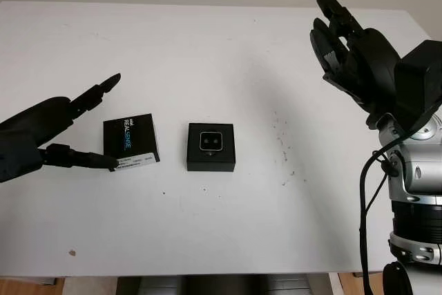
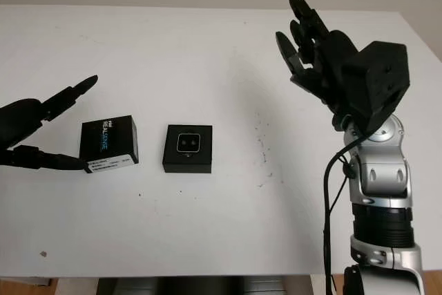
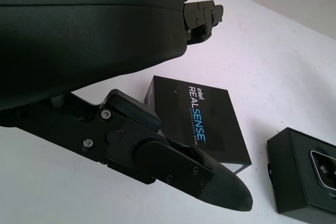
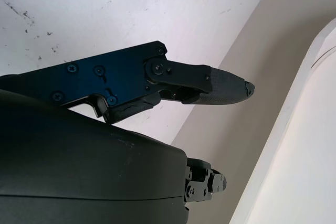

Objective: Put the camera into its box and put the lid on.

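White laminate covers the table point(image 1: 207, 53), speckled with small dark marks on the side of the box point(image 1: 210, 147) nearer the right hand. The box, black and lidless, sits flat near the middle of the table with the camera point(image 1: 210, 141) already lying inside it, its two lenses facing up. Just beside the box, on the side toward the left hand, lies the lid point(image 1: 130, 141), black with "intel REALSENSE" printed on top and a white label along its near edge; lid and box are apart, not touching.

The left hand point(image 1: 65, 132) is released and holds nothing. It brackets the lid on the side away from the box: one finger reaches along the lid's near edge with its tip at the label, while the other fingers point over the table beyond the lid's far corner.

The right hand point(image 2: 311, 43) is raised above the table, well apart from the box, released and holding nothing.
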Robot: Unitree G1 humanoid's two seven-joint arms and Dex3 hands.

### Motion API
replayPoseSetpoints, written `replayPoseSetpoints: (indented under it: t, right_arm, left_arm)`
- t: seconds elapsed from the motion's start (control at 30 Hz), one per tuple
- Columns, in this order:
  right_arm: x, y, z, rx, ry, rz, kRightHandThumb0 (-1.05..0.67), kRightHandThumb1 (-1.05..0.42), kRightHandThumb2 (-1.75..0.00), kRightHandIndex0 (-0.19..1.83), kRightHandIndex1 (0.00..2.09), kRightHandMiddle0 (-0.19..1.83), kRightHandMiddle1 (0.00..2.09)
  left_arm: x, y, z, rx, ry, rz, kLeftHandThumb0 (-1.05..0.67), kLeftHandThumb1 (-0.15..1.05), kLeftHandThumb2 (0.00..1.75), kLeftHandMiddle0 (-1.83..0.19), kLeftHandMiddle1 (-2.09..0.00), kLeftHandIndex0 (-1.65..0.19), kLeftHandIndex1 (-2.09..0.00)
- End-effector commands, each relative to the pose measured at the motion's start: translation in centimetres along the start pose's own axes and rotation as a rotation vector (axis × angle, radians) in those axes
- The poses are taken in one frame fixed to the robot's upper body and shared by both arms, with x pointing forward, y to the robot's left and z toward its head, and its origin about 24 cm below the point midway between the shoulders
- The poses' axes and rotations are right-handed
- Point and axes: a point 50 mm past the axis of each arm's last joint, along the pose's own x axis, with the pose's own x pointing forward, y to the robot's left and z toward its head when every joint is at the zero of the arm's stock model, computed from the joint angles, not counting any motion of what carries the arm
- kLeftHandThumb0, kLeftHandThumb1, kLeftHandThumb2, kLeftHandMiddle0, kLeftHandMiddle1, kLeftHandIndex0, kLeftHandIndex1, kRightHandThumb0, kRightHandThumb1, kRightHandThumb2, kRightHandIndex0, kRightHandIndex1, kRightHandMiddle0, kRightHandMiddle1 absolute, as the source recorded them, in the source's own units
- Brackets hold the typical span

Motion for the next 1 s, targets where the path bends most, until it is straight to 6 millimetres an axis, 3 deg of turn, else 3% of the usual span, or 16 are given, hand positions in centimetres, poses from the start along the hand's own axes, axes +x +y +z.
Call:
replayPoseSetpoints:
  t: [0.0, 0.27, 0.77, 0.97]
  right_arm:
    - [0.0, -0.2, 0.1, -0.021, 0.002, -0.01, -0.61, -1.05, -0.53, 0.01, 0.04, -0.04, 0.09]
    - [0.0, -0.2, 0.1, -0.025, 0.006, -0.007, -0.61, -1.05, -0.54, 0.01, 0.04, -0.05, 0.08]
    - [0.1, 0.0, 0.1, -0.038, 0.032, -0.022, -0.63, -1.05, -0.55, 0.03, 0.05, -0.03, 0.09]
    - [-0.1, 0.2, -0.1, -0.035, 0.044, -0.021, -0.64, -1.05, -0.55, 0.03, 0.06, -0.04, 0.08]
  left_arm:
    - [0.1, -0.8, -0.4, -0.034, -0.004, -0.01, -0.84, 0.89, 0.04, 0.19, 0.0, 0.19, 0.0]
    - [0.4, -2.0, -1.0, -0.004, -0.034, 0.017, -0.86, 0.91, 0.06, 0.19, -0.02, 0.18, -0.01]
    - [2.3, -3.0, -0.6, 0.068, -0.052, 0.015, -0.71, 0.85, 0.04, 0.19, -0.02, 0.19, -0.03]
    - [3.4, -3.5, -0.9, 0.053, -0.081, 0.08, -0.66, 0.84, 0.05, 0.11, -0.07, 0.11, -0.07]
